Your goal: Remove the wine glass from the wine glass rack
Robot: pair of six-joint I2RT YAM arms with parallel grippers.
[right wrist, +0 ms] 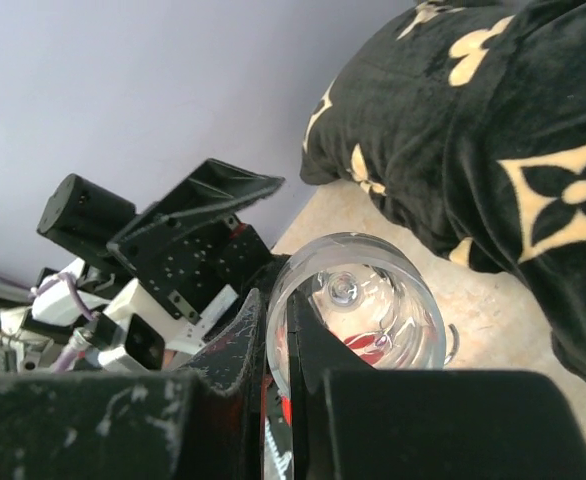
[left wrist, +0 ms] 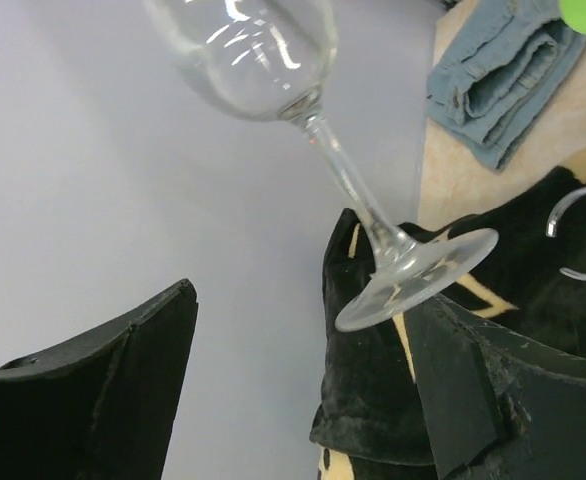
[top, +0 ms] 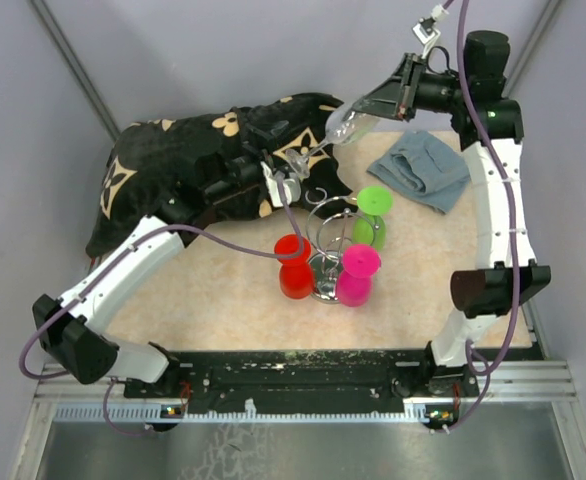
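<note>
Black flowered blanket sits behind your left fingers, and one blue cloth lies under your right ones. The wine glass rack, shiny silver wire, has three coloured glasses clustered round its post: one red, one green, one pink. The single clear wine glass is off the rack, tilted in the air between your grippers. Your right gripper pinches its bowl rim. Your left gripper is spread wide, with the foot just beyond its fingertips, close to one finger; whether they touch, can't tell.

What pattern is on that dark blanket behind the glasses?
The blanket is black with cream flower and star motifs, clearest in the right wrist view.
</note>
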